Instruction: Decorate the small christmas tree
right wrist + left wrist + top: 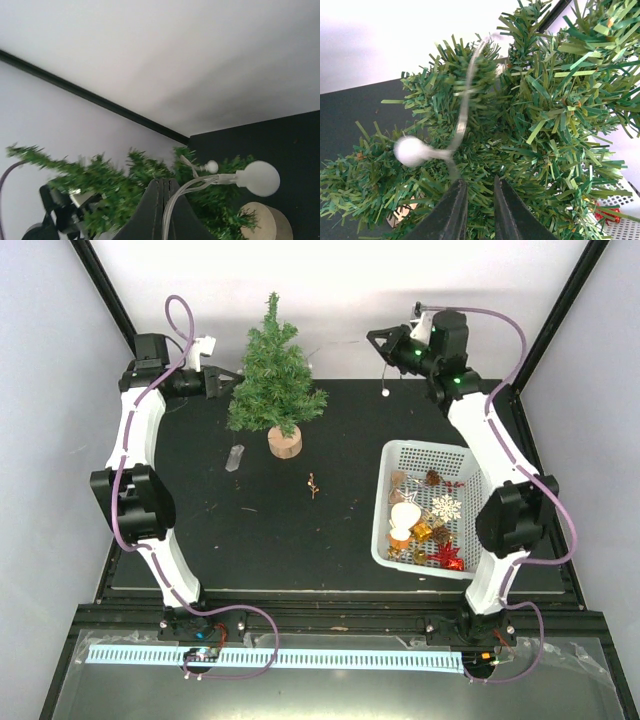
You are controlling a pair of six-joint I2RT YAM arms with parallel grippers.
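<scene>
Holding its jaws a crack apart at the left flank of the small christmas tree [275,380], upright on its wooden base [285,443], the left gripper [479,183] faces a white bulb [411,151] lodged in branches; right of the tree, the right gripper [162,183] pinches the light string [200,180]. Backing out straight should avoid snagging it.

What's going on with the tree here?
Two arms are draping a light string with white bulbs on the small christmas tree. The right gripper is shut on the string; the left gripper is at the branches, jaws slightly apart, string at its tips. The ornaments lie in the white basket.
</scene>
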